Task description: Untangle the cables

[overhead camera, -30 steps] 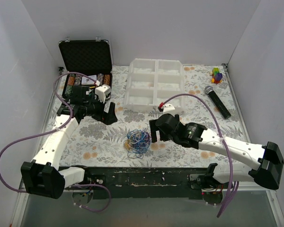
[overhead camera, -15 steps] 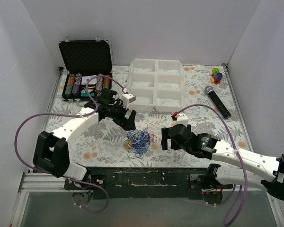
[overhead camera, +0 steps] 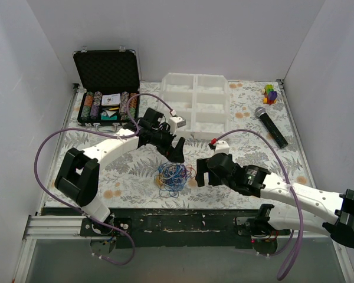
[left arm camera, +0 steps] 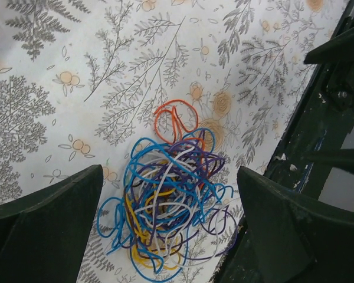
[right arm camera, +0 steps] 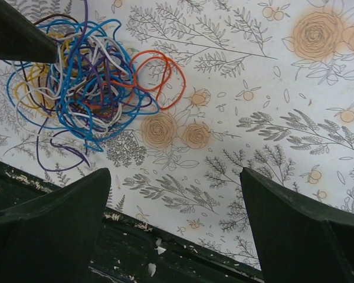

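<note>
The cables [overhead camera: 172,175] lie as a fist-sized tangle of blue, orange, yellow, white and purple loops near the table's front edge. In the left wrist view the tangle [left arm camera: 165,203] sits between my left fingers, with an orange loop at its far side. My left gripper [overhead camera: 176,154] is open, just behind and above the tangle. My right gripper [overhead camera: 202,172] is open and empty, just right of the tangle. In the right wrist view the tangle [right arm camera: 82,76] lies at the upper left, outside the jaws.
An open black case [overhead camera: 106,82] with poker chips stands at the back left. A white compartment tray [overhead camera: 194,106] is at the back middle. A microphone [overhead camera: 270,125] and a coloured toy [overhead camera: 270,93] lie at the back right. The table's dark front edge [overhead camera: 183,215] runs close to the tangle.
My left arm has swung right and forward from near the case to just behind the tangle. My right gripper drew back to the right, then edged back slightly toward the tangle.
</note>
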Controlling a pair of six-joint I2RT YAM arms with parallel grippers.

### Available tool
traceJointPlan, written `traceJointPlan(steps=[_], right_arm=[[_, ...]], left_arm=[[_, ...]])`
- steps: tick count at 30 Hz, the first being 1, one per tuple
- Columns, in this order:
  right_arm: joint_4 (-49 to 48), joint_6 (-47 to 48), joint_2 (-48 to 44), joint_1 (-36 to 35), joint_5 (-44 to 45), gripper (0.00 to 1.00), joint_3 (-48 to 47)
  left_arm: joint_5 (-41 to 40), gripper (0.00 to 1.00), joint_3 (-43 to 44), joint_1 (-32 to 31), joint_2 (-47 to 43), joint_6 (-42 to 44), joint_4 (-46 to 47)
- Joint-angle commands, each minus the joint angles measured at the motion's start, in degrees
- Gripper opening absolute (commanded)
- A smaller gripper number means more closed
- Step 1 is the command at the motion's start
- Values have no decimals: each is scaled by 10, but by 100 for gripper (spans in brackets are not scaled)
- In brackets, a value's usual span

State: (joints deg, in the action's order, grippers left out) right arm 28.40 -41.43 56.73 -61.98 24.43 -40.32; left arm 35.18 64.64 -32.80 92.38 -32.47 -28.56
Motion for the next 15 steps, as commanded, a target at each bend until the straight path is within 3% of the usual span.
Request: traceJointPlan(steps=[1, 6, 8, 13, 15], right_arm=[[-60, 20, 15, 1, -32, 100, 7], [-91, 24, 17, 1, -50, 100, 16], [-93, 26, 15, 1, -47, 100, 16], [-59, 46, 5, 15, 12, 100, -12], [-51, 63, 1, 56, 10, 100, -25]], left_arm=[[29, 98, 19, -24, 2, -12, 17], [31, 98, 14, -43, 28, -13, 18], [29, 87, 11, -44, 33, -12, 21], [18, 26, 11, -43, 11, -10, 24], [11, 10, 12, -43, -4, -14, 24]])
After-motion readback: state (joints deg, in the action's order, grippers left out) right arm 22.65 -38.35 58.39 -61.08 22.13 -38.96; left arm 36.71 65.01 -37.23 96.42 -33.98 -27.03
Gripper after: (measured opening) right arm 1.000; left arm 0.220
